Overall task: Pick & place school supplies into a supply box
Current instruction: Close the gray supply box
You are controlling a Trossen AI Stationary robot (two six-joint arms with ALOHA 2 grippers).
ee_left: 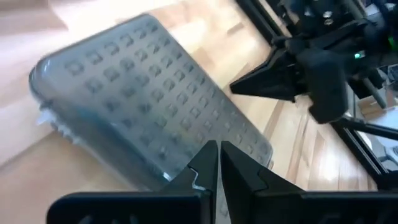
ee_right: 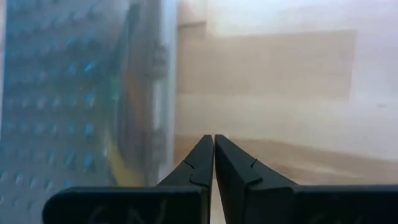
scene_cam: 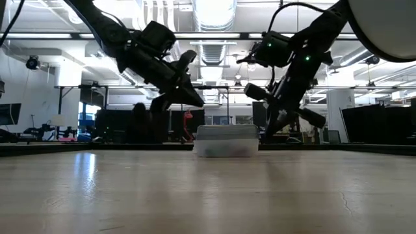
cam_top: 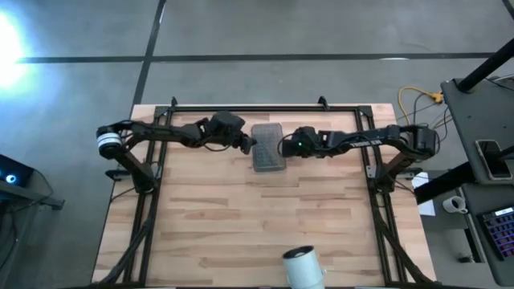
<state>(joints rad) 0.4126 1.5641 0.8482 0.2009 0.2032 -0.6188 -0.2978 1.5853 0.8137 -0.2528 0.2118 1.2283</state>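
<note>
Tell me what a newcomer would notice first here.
The closed supply box lies on the far middle of the wooden table, flanked by two dark arms. The left gripper and right gripper sit shut at either side of it. A white cylindrical housing sits alone at the near edge.

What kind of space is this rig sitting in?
Most likely a robotics lab or workshop. The low view shows an open hall with ceiling ducts and strip lights; the high view shows a concrete floor around the wooden table, and a side bench with a keyboard and cables.
</note>
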